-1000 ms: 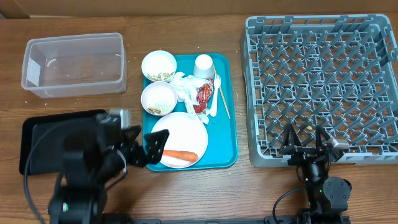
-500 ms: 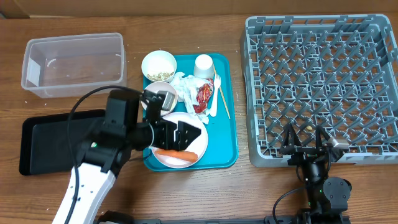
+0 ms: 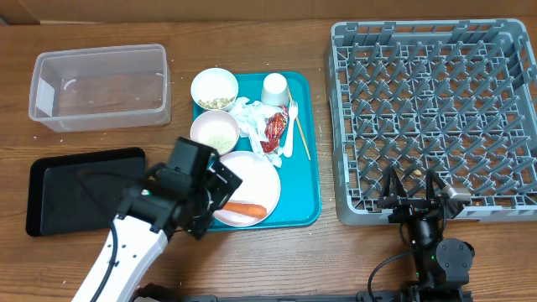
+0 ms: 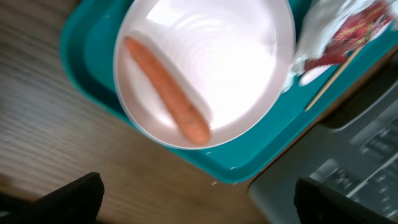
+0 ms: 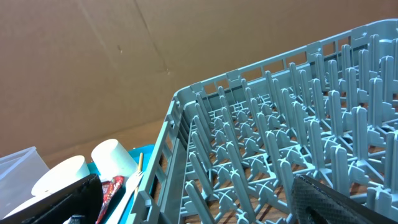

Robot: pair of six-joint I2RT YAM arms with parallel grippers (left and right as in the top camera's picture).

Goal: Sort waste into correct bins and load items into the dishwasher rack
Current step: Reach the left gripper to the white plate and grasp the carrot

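Smooth tapered orange carrot [image 4: 166,88] on glossy round white plate [image 4: 239,56]; left and right jaws wide apart

A teal serving tray [image 3: 304,186] lies on the wooden table [image 3: 277,260]. Brown cardboard [image 5: 93,62] stands behind the table's far edge.

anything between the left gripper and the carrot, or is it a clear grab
Nothing visible stands in the way. The left gripper hangs open over the plate, and the carrot lies bare on the plate's near side, with nothing on top of it or against it.
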